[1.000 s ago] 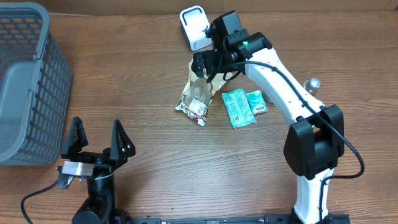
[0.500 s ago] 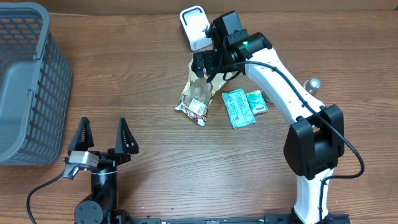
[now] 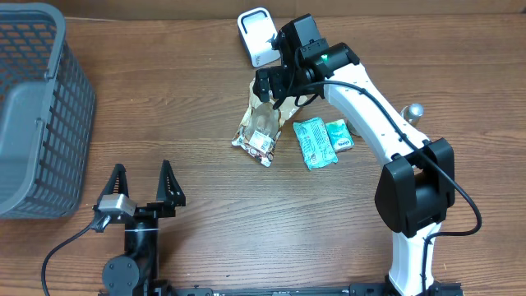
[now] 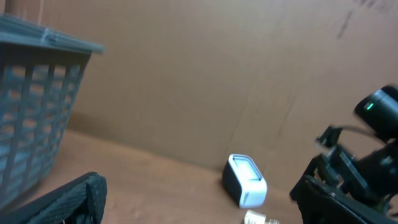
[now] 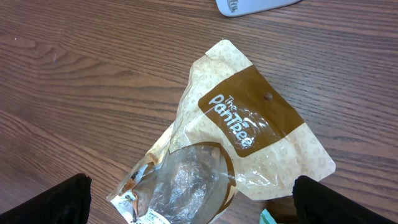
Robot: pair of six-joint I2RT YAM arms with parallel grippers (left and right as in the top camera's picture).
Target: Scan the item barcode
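A beige and brown snack bag (image 3: 261,125) lies flat on the wooden table, its clear window and printed label at the near end (image 5: 205,168). My right gripper (image 3: 272,87) hovers over its top end, open, with one finger on each side of the bag (image 5: 193,202) and nothing between them. The white scanner (image 3: 256,36) stands just behind the bag, and its lower edge (image 5: 252,5) shows in the right wrist view. My left gripper (image 3: 142,186) stands open and empty near the table's front left, facing the scanner (image 4: 245,180) from afar.
Two teal packets (image 3: 315,142) (image 3: 340,135) lie right of the bag. A grey mesh basket (image 3: 33,107) fills the left edge and shows again in the left wrist view (image 4: 37,106). A small silver knob (image 3: 415,109) sits beside the right arm.
My left gripper has shifted to the right along the front of the table, still open. The right arm and the bag have not moved.
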